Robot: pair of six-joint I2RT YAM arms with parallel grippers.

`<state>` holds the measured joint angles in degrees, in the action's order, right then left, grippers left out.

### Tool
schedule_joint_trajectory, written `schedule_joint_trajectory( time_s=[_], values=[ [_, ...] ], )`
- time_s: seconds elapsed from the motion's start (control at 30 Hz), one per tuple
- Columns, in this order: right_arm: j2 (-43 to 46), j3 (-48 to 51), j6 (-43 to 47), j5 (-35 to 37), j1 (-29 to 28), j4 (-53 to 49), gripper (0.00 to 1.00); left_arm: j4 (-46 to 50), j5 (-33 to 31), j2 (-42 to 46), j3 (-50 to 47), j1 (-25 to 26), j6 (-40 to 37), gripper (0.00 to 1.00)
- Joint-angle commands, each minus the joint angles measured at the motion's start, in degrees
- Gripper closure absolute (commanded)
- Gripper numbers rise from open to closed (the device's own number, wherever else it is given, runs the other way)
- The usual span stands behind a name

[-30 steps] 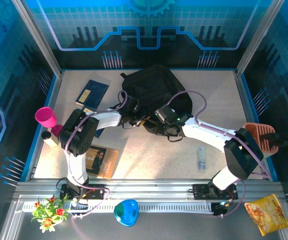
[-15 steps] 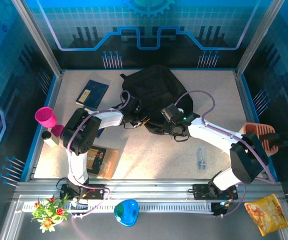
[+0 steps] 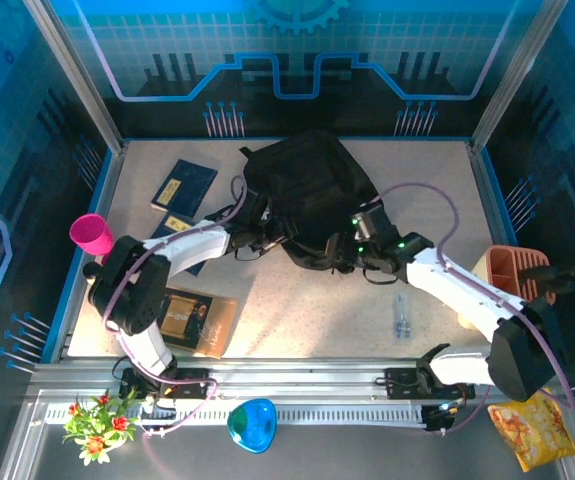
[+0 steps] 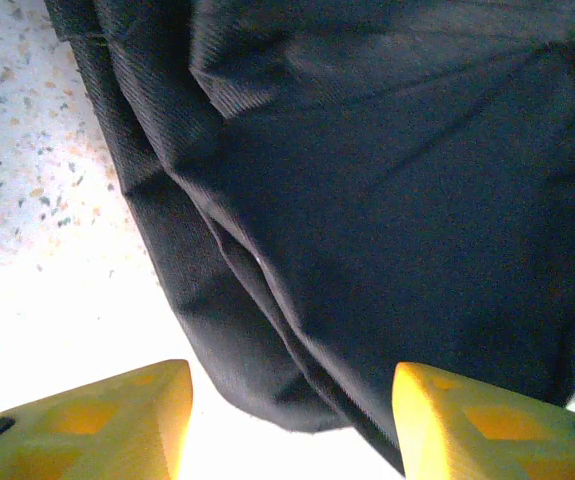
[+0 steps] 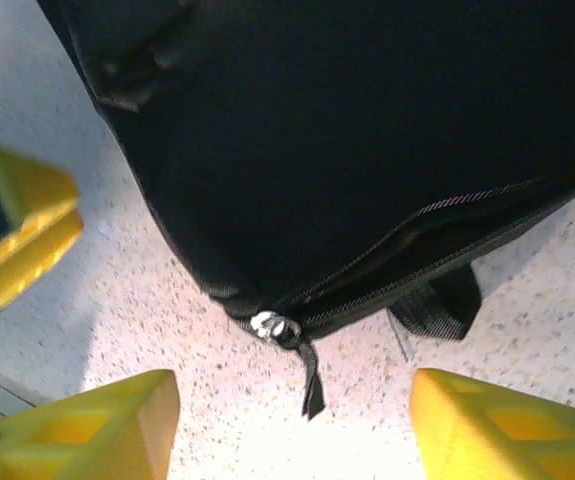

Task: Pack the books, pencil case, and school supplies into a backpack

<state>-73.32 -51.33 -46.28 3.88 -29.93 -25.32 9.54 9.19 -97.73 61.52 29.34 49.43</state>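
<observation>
Three books lie outside the backpack (image 3: 307,190), so as far as I can judge the packing has hardly begun. One navy book (image 3: 184,186) rests on the table (image 3: 297,310) near the far left corner. A second navy book (image 3: 174,224) is just beside it and is partly covered by the left arm. The black-and-tan book (image 3: 197,318) lies nearer the arm bases, well apart from the bag. A small clear pen-like thing (image 3: 401,316) lies on the right part of the table, and I cannot say for sure what it is. I cannot pick out a pencil case with any certainty.

The backpack sits in the far middle of the table, slumped and flat. Both arms reach to its near edge. The left gripper (image 3: 267,240) is at the left part of that edge. In its wrist view its yellow fingers (image 4: 97,420) stand wide apart, with only the bag's folded fabric ahead of them and nothing held. The right gripper (image 3: 339,258) is at the right part of the edge, also with wide jaws and nothing held. Its wrist view looks down on the zipper pull (image 5: 277,327) and its short strap, which lie between the two fingers but are not touched by them. The zip line beside the pull looks a little parted, but I cannot tell how far the bag is open.

In my judgement the step in hand is opening the bag. After that, all the books and the small supplies remain to be put in.
</observation>
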Motion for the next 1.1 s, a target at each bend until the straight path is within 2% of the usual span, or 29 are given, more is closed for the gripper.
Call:
schedule_joint_trajectory(
  time_s=[0.0, 0.2, 0.33, 0.43, 0.67, 0.87, 1.07],
  values=[
    [0.4, 2.3, -2.1, -4.5, 4.0, 1.0, 0.34, 5.9, -4.3, 4.4, -1.2, 3.9, -4.8, 0.43],
    [-2.7, 4.7, -6.1, -12.8, 12.5, 5.3, 0.32, 12.0, -15.1, 5.5, 3.0, 15.3, -6.8, 0.42],
    [-3.2, 5.4, -6.3, -13.7, 15.1, 6.0, 0.31, 18.2, -24.2, 1.3, 9.6, 22.2, -8.2, 0.42],
    [-3.0, 6.1, -6.5, -15.2, 17.0, 6.8, 0.31, 22.1, -28.6, -3.1, 15.0, 25.6, -9.5, 0.43],
    [-2.1, 7.5, -6.5, -17.4, 20.3, 8.1, 0.3, 27.0, -31.9, -12.4, 24.5, 29.3, -11.1, 0.5],
    [-1.7, 8.0, -6.2, -18.0, 21.0, 8.6, 0.29, 28.3, -32.1, -17.7, 28.9, 29.4, -11.0, 0.54],
    [-2.3, 8.4, -6.1, -18.3, 21.2, 9.5, 0.29, 28.8, -35.2, -22.1, 32.7, 29.4, -9.8, 0.64]
  ],
)
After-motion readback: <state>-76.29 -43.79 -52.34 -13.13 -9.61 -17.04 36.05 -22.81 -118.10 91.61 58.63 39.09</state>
